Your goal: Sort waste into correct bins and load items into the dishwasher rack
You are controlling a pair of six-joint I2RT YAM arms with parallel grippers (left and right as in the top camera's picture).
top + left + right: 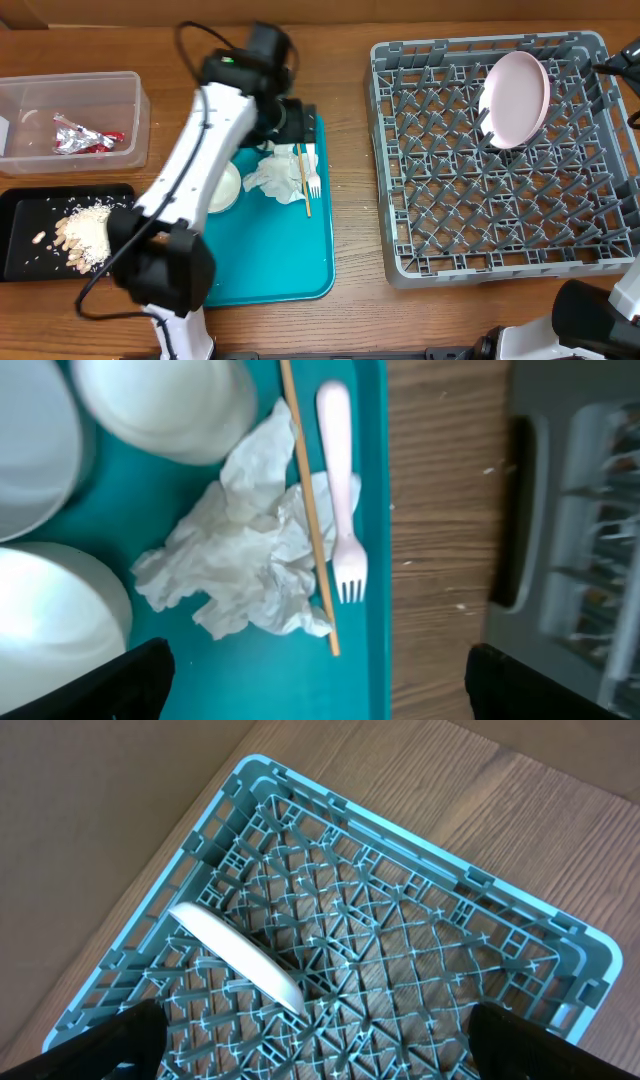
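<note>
My left gripper (pixel 320 695) hangs open over the teal tray (pixel 280 670), its fingers (pixel 130 680) wide apart and empty. Just ahead of it lies the crumpled white napkin (pixel 240 550). The thin wooden stick (pixel 310 510) lies across the napkin, and the white fork (pixel 340 480) lies beside it. White bowls (pixel 165 405) stand to the left. The pink-white plate (pixel 517 97) stands on edge in the dishwasher rack (pixel 385 150). My right gripper (pixel 320 1050) is open above the rack (pixel 420 845), near the plate (pixel 240 955).
The clear tub (pixel 60 100) at the far left holds the foil wrapper (pixel 85 135). Below it the black tray (pixel 25 215) holds pale nuts and crumbs (pixel 85 232). The left arm (pixel 200 150) crosses over the teal tray (pixel 270 250).
</note>
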